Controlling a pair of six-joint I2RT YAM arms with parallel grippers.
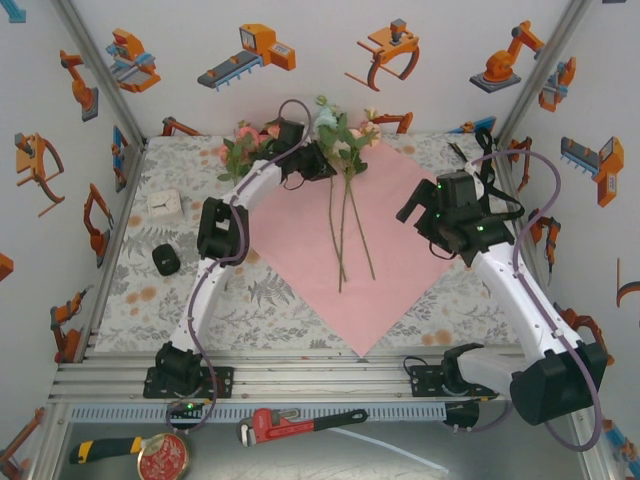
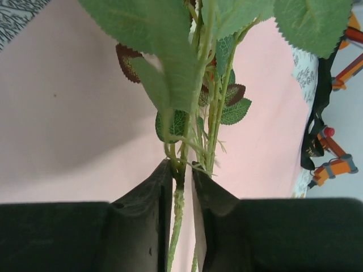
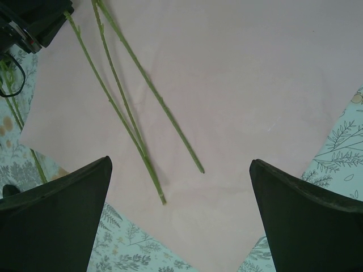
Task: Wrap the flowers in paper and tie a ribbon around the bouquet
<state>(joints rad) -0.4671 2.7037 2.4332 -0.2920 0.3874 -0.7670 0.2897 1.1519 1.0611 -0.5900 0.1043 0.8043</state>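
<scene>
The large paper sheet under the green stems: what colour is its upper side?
The large paper sheet is pale pink; best in top external view.

Bare paper (image 1: pixel 395 285) right of the flower stems (image 1: pixel 345 235): open passage. Left strip of surface (image 1: pixel 140 295) obstructed by clock (image 1: pixel 165 203), black cylinder (image 1: pixel 165 259) and left arm (image 1: pixel 235 215).

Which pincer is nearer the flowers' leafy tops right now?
Left. The left pincer straddles the stems of the flowers just below the leaves; the right pincer hangs open above the paper, near the bare stem ends.
</scene>
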